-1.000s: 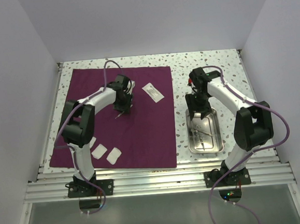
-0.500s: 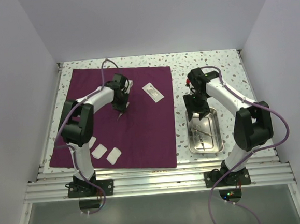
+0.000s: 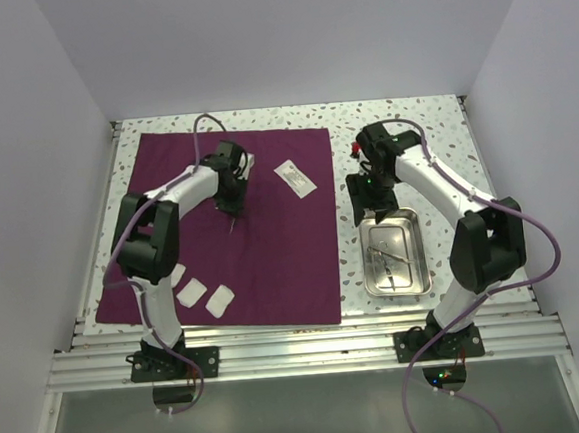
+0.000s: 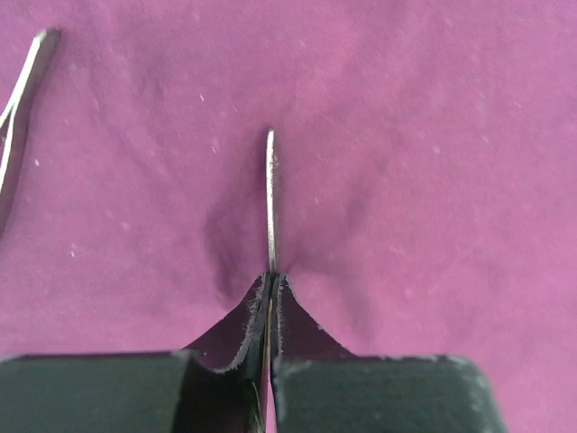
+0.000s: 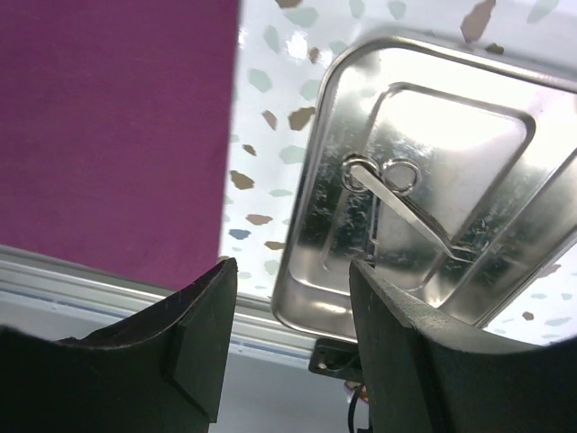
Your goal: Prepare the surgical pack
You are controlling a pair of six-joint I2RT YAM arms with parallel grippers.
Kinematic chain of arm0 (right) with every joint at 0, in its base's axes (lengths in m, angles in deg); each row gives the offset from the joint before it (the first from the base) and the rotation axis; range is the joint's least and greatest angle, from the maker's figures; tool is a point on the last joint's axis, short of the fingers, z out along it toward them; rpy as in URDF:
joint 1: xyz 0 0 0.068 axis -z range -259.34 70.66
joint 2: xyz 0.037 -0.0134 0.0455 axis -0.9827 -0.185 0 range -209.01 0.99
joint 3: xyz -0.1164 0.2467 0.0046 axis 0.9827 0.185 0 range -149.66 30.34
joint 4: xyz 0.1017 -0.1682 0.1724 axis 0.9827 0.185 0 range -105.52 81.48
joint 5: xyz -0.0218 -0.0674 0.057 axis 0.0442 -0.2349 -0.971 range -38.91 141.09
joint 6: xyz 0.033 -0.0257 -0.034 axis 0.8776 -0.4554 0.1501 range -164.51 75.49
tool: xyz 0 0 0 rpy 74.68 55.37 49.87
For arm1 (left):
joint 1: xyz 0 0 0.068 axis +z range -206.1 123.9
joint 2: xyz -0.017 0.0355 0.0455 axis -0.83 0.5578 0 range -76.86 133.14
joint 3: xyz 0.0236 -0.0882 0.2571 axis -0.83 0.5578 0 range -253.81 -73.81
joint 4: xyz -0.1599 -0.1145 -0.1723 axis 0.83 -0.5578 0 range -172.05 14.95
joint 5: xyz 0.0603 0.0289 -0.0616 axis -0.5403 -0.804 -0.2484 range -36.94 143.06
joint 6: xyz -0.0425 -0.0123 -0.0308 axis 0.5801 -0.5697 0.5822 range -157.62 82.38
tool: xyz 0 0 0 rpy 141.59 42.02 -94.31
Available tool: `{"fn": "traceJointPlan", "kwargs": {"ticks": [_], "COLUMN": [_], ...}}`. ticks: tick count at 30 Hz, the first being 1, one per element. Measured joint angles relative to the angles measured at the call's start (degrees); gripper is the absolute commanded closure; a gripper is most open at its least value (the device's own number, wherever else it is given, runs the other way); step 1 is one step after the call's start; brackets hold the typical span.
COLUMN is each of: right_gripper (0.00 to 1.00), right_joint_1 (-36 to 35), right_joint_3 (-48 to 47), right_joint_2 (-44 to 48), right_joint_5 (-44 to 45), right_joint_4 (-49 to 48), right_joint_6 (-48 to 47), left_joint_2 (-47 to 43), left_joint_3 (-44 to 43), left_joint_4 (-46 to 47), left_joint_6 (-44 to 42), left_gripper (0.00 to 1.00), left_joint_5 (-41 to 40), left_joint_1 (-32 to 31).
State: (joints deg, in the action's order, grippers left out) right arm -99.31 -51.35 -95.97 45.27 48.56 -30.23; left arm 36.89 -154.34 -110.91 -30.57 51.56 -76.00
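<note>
The maroon cloth lies flat on the left half of the table. My left gripper is low over its far part, shut on a thin metal instrument that sticks out beyond the fingertips, and the cloth puckers around it. A second instrument lies at the left edge of the left wrist view. My right gripper hangs open and holds nothing at the far-left corner of the steel tray. Scissors lie inside the tray.
Three white pads lie on the cloth's near-left part, close to the left arm's base. A white packet rests on the far right of the cloth. White walls enclose the table, with an aluminium rail along the near edge.
My left gripper has closed on the thin instrument and shifted slightly toward the far side. The right gripper has moved left and away, from over the tray to its far-left corner.
</note>
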Motion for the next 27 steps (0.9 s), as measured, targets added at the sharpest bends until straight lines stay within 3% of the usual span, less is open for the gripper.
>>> {"fn": "traceJointPlan", "kwargs": {"ticks": [14,17,22,27], "right_gripper": [0.43,0.32,0.26,0.25], "right_joint_1": [-2.3,-2.5,-2.5,-3.8], "right_joint_3": [-3.4,-3.8,-3.1,-1.3], "right_joint_2": [0.0,0.0,0.0,-0.1], "right_joint_5": [-6.2,-10.3,-20.3,-22.4], "right_joint_4": [-0.3,-1.3,-8.8,-18.4], "right_joint_6": [2.4,3.8,10.9,22.3], "left_joint_2": [-8.2,-9.0,-13.7,-21.6], "left_joint_3": [0.0,0.1,2.5,7.2], "left_joint_4": [-2.4,-2.2,-0.9,3.0], "left_joint_6": [2.8,4.2,7.8,13.7], "left_gripper": [1.00,1.00,1.00,1.00], "left_joint_5": [6.8,11.4,20.1,27.2], "left_joint_1": [0.1,0.2,0.3,-0.2]}}
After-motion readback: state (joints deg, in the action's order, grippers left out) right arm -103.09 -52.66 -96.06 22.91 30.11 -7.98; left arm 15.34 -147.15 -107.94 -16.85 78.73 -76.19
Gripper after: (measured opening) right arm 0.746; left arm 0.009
